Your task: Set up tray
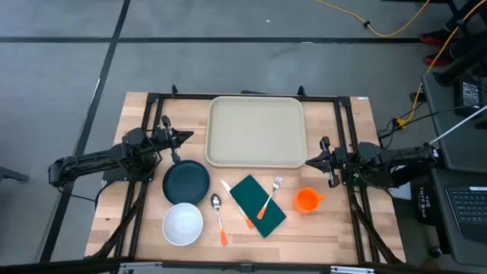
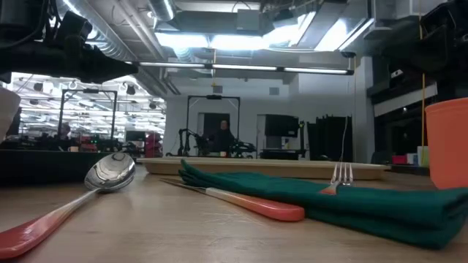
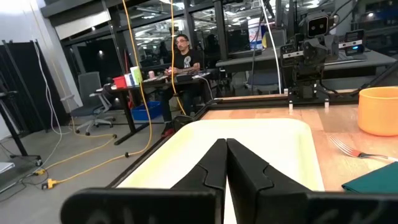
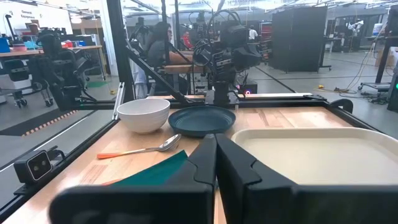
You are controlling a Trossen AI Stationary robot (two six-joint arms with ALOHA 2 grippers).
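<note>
The beige tray (image 1: 257, 131) lies flat at the table's far middle, with nothing on it; it also shows in the wrist views (image 3: 249, 149) (image 4: 323, 155). My left gripper (image 1: 189, 137) hovers shut at the tray's left side (image 3: 225, 149). My right gripper (image 1: 307, 161) hovers shut at the tray's near right corner (image 4: 215, 144). Neither touches anything. In front of the tray lie a dark plate (image 1: 186, 181), a white bowl (image 1: 183, 224), a spoon (image 1: 219, 217), a dark green napkin (image 1: 257, 205) with a fork (image 1: 269, 196) on it, a knife (image 1: 237, 202) partly under the napkin, and an orange cup (image 1: 307, 200).
A black frame (image 1: 243, 97) runs round the table's far edge and sides. Bare wood lies left and right of the tray. Beyond the table a person (image 3: 183, 59) sits at a desk, and yellow cables (image 1: 396, 27) lie on the floor.
</note>
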